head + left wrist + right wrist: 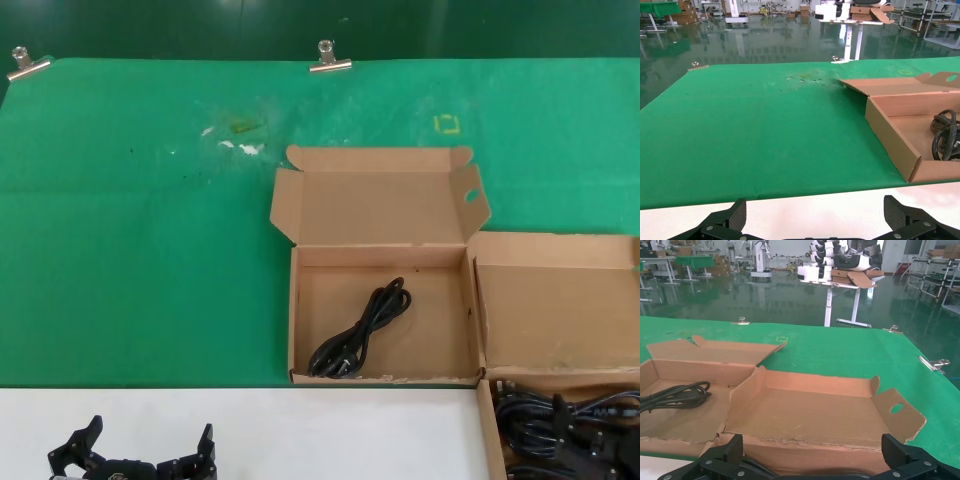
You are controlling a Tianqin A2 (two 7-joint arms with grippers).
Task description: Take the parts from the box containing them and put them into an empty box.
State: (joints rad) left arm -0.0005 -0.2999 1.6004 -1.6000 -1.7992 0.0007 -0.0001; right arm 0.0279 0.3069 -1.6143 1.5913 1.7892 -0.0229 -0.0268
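Observation:
The box with a round hole in its lid flap (470,196) lies open mid-table, front edge frayed white (385,379). One black looped cable (360,330) lies in it, also seen in the left wrist view (945,140) and right wrist view (675,396). The box containing the parts (487,420) is at the front right, holding several black cables (560,415), its lid (555,310) open behind. My right gripper (812,452) is open and empty just above those cables (752,469). My left gripper (135,450) is open and empty over the white strip at the front left, also in its wrist view (815,215).
The green mat (140,260) is bare left of the boxes. Metal clips (330,58) (25,65) hold its back edge. A yellow square mark (447,123) and white scuffs (240,148) lie behind the boxes. A white table strip (300,430) runs along the front.

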